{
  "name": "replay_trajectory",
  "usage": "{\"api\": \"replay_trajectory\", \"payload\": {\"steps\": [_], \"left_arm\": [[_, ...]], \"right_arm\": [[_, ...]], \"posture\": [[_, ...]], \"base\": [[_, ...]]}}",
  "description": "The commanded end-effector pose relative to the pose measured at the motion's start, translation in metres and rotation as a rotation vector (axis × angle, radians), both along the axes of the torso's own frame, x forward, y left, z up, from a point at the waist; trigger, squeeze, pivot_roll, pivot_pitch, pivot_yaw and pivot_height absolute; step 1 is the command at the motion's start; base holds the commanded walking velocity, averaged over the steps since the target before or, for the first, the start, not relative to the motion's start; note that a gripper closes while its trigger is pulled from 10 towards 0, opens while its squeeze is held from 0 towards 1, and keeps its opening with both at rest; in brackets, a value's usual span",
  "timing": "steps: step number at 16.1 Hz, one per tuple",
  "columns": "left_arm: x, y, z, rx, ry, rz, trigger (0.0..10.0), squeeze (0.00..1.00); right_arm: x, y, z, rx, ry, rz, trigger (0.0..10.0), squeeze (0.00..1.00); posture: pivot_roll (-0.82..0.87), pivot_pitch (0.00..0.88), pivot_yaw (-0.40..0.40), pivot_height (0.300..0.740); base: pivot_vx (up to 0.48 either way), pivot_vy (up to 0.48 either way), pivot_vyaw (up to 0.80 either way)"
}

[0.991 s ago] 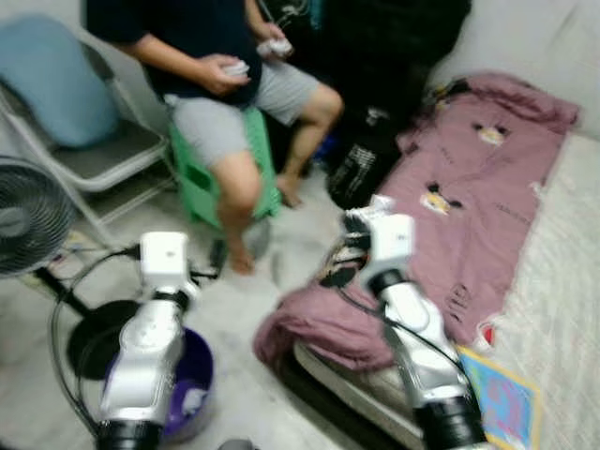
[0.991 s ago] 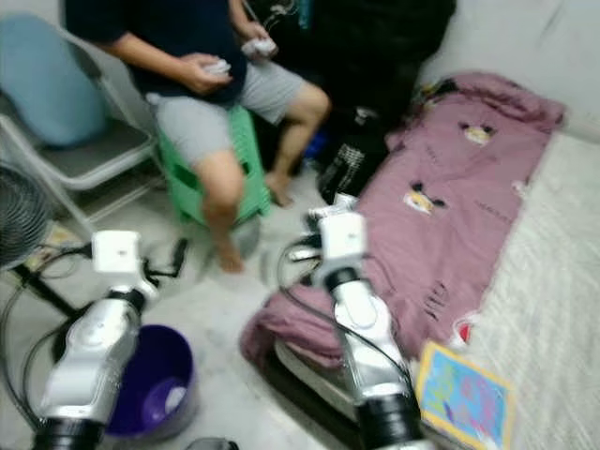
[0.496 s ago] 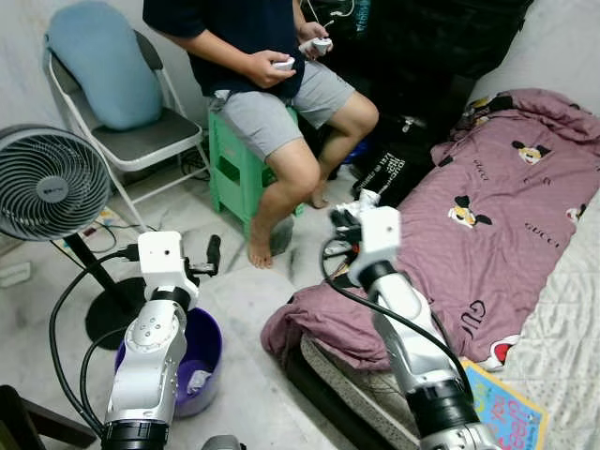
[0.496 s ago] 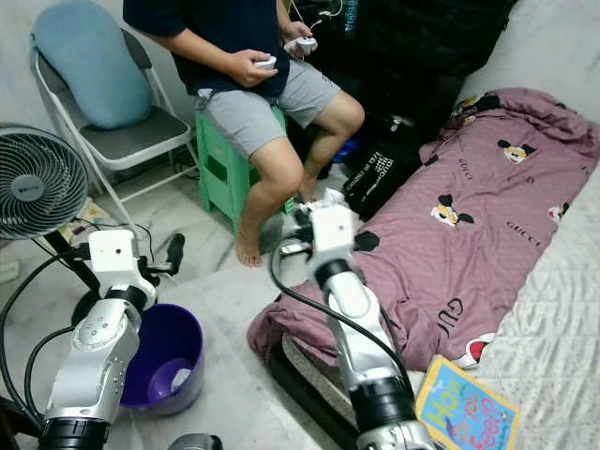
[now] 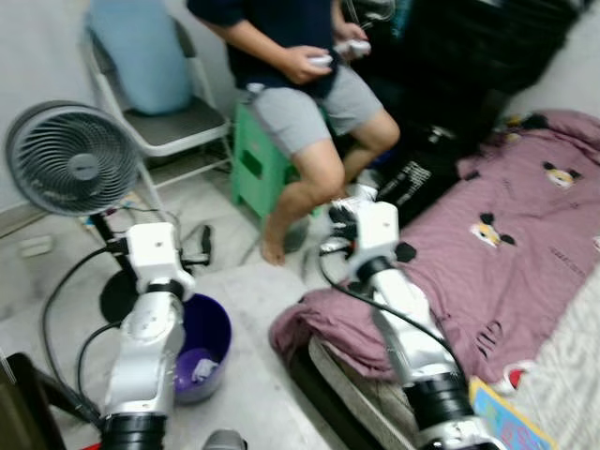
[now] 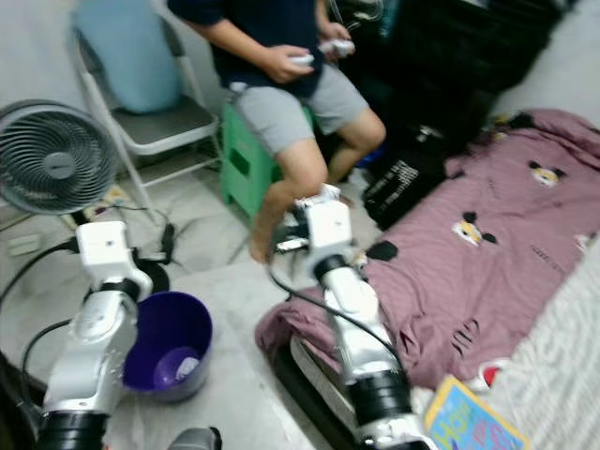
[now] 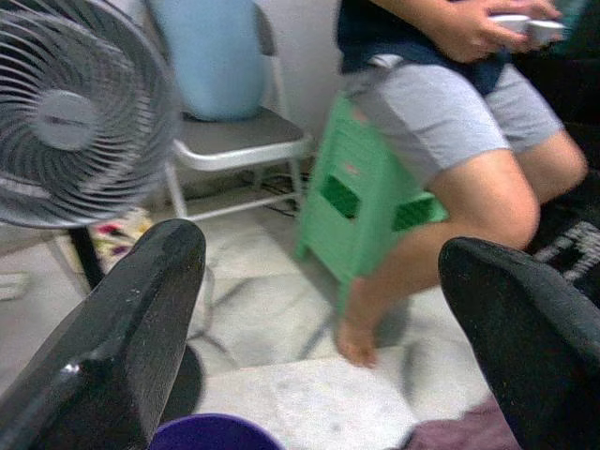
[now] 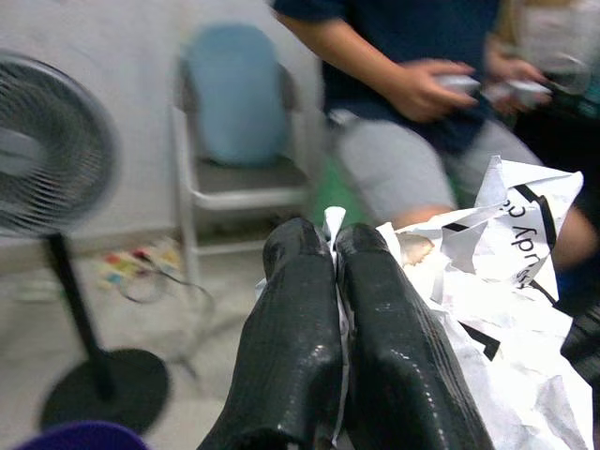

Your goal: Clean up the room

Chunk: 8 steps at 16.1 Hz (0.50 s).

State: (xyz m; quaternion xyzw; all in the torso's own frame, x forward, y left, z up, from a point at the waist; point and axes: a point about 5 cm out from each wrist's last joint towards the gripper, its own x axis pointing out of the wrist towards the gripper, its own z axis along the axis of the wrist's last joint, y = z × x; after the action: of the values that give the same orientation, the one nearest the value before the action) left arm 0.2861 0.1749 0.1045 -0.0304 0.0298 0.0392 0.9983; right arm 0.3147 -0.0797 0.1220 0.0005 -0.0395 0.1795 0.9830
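Observation:
My right gripper (image 8: 330, 239) is shut on a crumpled white paper with black print (image 8: 506, 272). It is held up over the near edge of the pink blanket (image 5: 506, 253), in front of the seated person's legs. The right gripper (image 5: 336, 223) is to the right of a purple bucket (image 5: 202, 342) that stands on the floor and holds a few white scraps. My left gripper (image 7: 323, 246) is open with nothing between its fingers. The left gripper (image 5: 203, 249) hangs just above and behind the bucket's rim.
A person (image 5: 300, 84) sits on a green stool (image 5: 255, 169) straight ahead, a bare foot on the floor. A standing fan (image 5: 73, 159) with trailing cables is at the left, a folding chair with a blue cushion (image 5: 155, 75) behind it. Black bags (image 5: 469, 56) lie at the back right.
The whole picture has shifted and blurred, so the camera has moved. Both arms keep much the same pose and the right gripper still holds the paper.

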Motion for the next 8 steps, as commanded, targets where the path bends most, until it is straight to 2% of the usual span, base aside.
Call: {"api": "replay_trajectory", "payload": {"steps": [1, 3, 6, 8], "left_arm": [[-0.0019, -0.0062, -0.0048, 0.003, 0.014, -0.008, 10.0, 0.0], [-0.0017, -0.0058, -0.0053, 0.011, 0.024, 0.003, 10.0, 0.0], [-0.0059, -0.0055, -0.0062, 0.018, 0.033, 0.019, 10.0, 0.0], [-0.0062, -0.0073, -0.0076, 0.024, 0.033, 0.009, 10.0, 0.0]], "right_arm": [[0.0024, -0.0047, 0.0, -0.019, -0.008, -0.008, 10.0, 0.0], [0.0043, -0.0042, 0.0013, -0.017, -0.015, -0.013, 10.0, 0.0], [0.0046, 0.0051, 0.0065, -0.017, -0.04, 0.011, 10.0, 0.0], [0.0033, 0.0045, 0.0046, -0.023, -0.036, 0.016, 10.0, 0.0]], "posture": [[0.11, 0.0, -0.041, 0.74], [0.09, 0.0, -0.017, 0.74], [0.08, 0.0, -0.019, 0.74], [0.08, 0.0, -0.025, 0.74]], "base": [[0.0, 0.0, 0.8], [0.0, 0.0, 0.8], [0.0, 0.0, 0.8], [0.0, 0.0, 0.8]]}}
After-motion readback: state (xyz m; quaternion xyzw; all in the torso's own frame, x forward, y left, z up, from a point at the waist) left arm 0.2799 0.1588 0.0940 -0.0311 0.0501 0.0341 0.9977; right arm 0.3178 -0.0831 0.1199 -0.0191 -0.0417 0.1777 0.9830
